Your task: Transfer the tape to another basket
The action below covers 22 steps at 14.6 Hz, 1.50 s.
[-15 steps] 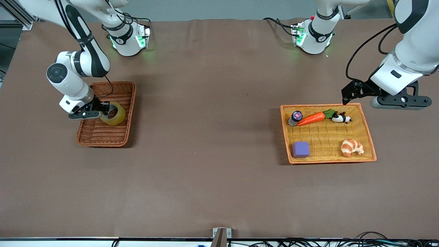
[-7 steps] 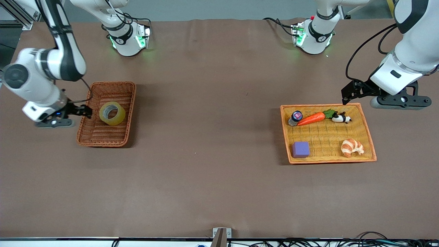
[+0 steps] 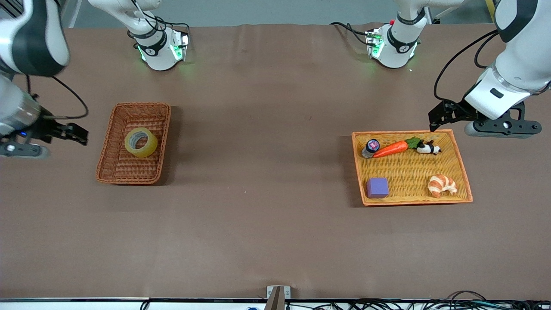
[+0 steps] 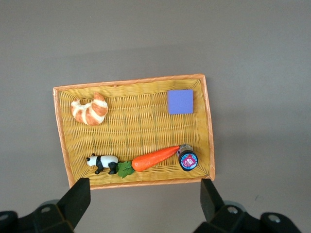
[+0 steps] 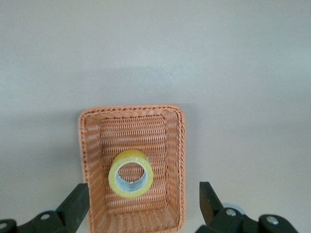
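Right gripper [image 3: 79,133]: jaws spread wide, holding nothing, up in the air over bare table just off the basket's [image 3: 112,177] rim, toward the right arm's end of the table. Its wrist view looks straight down into the basket, fingers [image 5: 77,204] well apart.

Tape [image 3: 140,142] lies in the basket, roughly mid-floor, resting against the weave with its hole tipped up toward the front camera. Nothing touches it. By the look of it the move is done.

Handling, my read: light, stiff ring, smooth glossy outer face, so probably slippery on a squeeze across the outside. Better hold: one finger through the hole, one outside, pinching the wall. Not fragile. Basket sides are deep, so come in from above.

Left gripper [image 3: 447,116]: also wide open and empty, waiting over the orange tray's [image 3: 467,189] rim, on the side farther from the front camera than the basket. Tray holds a purple cube [image 3: 377,187], croissant [image 3: 441,185], carrot [image 3: 391,148], panda [image 3: 428,148] and small jar [image 3: 371,147].
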Motion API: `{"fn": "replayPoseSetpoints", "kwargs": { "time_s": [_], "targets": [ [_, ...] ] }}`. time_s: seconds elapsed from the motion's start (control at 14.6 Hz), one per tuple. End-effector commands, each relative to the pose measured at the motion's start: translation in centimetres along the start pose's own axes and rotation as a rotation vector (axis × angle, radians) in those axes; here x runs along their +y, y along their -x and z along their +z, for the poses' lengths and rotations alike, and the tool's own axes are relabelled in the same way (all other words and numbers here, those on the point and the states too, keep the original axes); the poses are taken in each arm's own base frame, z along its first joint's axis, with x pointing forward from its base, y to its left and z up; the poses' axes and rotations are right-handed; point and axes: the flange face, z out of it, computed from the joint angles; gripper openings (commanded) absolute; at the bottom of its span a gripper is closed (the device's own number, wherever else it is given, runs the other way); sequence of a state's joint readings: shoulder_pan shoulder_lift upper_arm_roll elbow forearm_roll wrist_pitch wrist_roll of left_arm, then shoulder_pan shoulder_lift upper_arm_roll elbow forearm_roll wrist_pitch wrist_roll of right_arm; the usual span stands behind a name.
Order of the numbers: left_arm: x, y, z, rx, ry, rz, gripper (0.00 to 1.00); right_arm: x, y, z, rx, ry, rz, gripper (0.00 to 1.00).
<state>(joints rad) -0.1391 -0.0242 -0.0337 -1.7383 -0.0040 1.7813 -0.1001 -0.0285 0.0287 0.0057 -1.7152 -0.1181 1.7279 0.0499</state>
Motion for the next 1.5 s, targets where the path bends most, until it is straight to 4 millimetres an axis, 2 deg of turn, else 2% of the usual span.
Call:
{"fn": "replayPoseSetpoints", "kwargs": {
  "time_s": [0.0, 0.07, 0.14, 0.34, 0.55, 1.43],
  "targets": [
    [-0.6, -0.3, -0.7, 0.020, -0.012, 0.008, 1.00, 1.0, 0.0, -6.9, 0.020, -0.062, 0.040, 1.00],
    [-0.5, -0.3, -0.8, 0.022, -0.013, 0.010, 1.00, 1.4, 0.4, -8.7, 0.023, -0.068, 0.042, 1.00],
    [-0.6, -0.3, -0.7, 0.021, -0.020, 0.012, 1.00, 1.4, 0.6, -9.4, 0.029, -0.067, 0.056, 1.00],
    [-0.3, -0.5, -1.0, 0.022, -0.020, 0.015, 1.00, 1.8, 1.9, -9.9, 0.019, -0.102, 0.036, 1.00],
    [0.3, -0.7, -0.9, 0.022, -0.020, 0.024, 1.00, 1.8, 2.4, -9.4, 0.005, -0.105, 0.026, 1.00],
    [0.3, -0.9, -0.8, 0.022, -0.029, 0.026, 1.00, 2.8, 1.8, -8.7, 0.035, -0.105, -0.051, 1.00]
  ]
}}
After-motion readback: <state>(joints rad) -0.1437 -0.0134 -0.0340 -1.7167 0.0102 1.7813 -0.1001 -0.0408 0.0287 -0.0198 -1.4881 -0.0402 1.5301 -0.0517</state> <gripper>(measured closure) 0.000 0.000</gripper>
